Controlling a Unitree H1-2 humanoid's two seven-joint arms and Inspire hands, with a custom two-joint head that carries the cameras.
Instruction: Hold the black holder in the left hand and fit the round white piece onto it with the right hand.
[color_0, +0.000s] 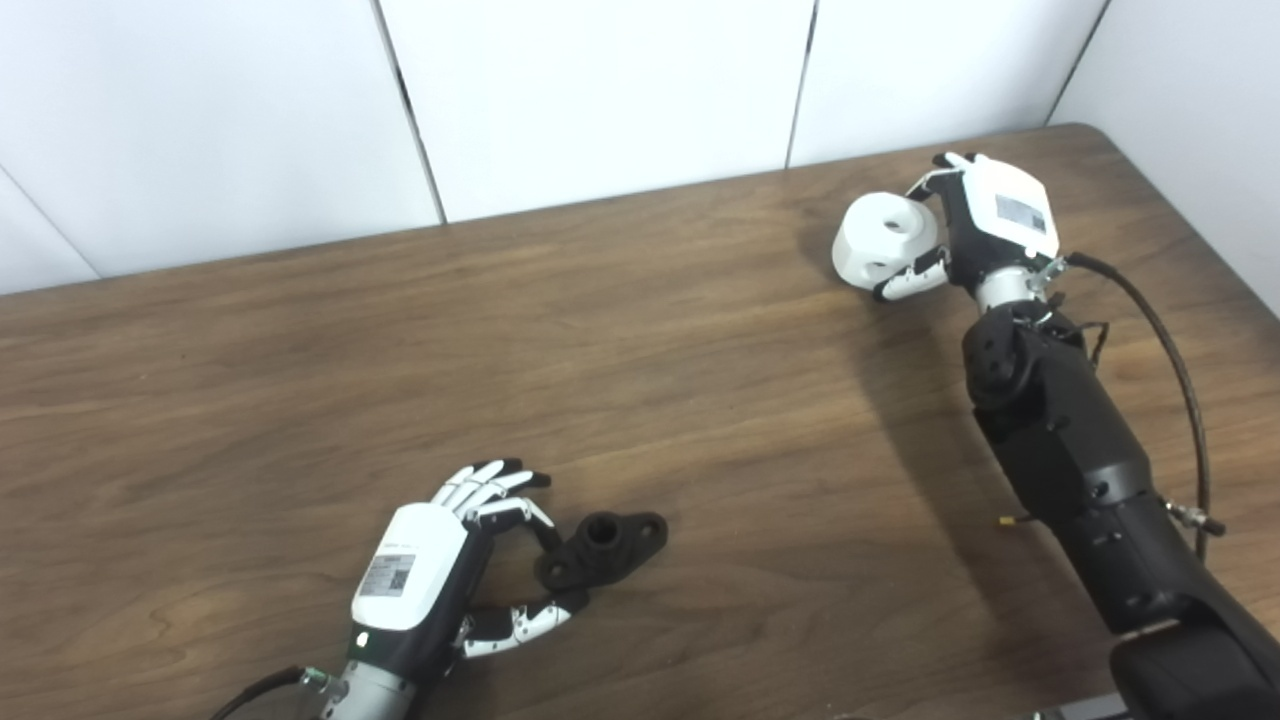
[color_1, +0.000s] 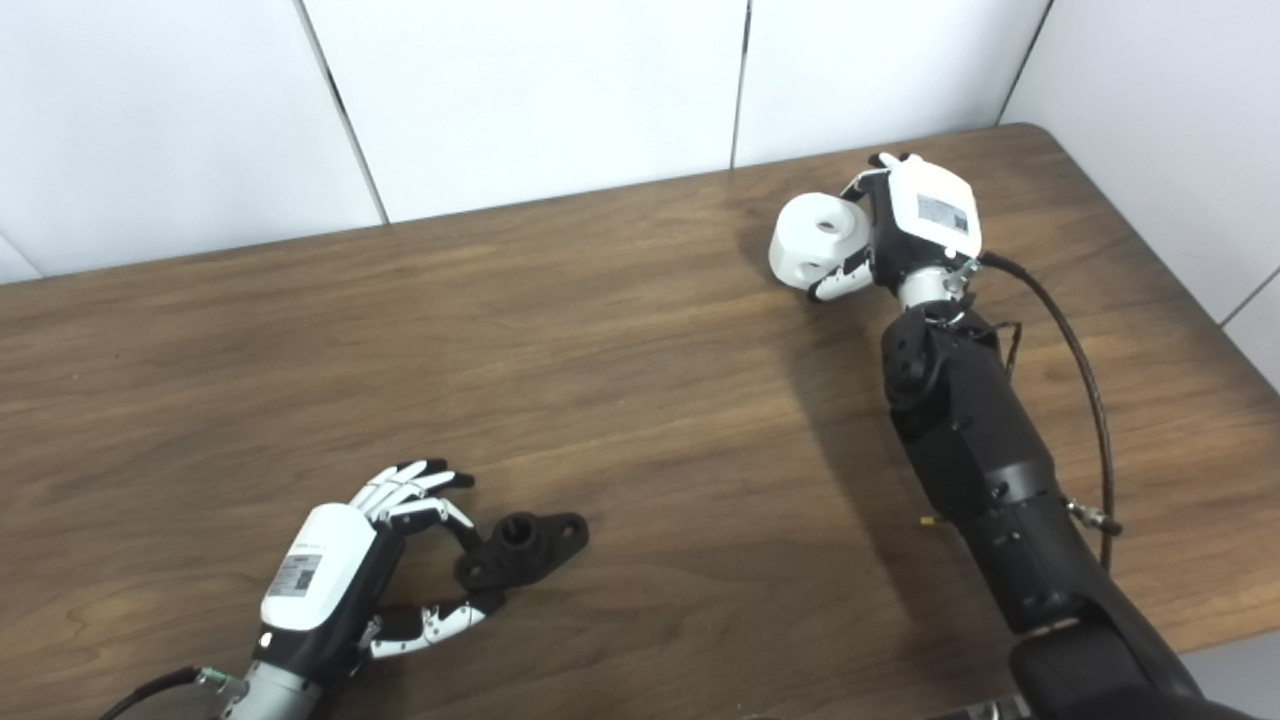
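Left eye view, left robot hand (color_0: 430, 570) pinching black holder (color_0: 603, 549) near bench (color_0: 700, 400) front edge, right robot hand (color_0: 985, 225) clamped on round white piece (color_0: 885, 240) near far right corner.

light: bright, even, from overhead | shadows: soft dark patch on the counter (color_0: 700, 380) left of the right arm (color_0: 1080, 470), right of frame | glare: mild sheen on the wood, centre | focus: sharp overall, slight softness and compression noise | distortion: none evident at the edges
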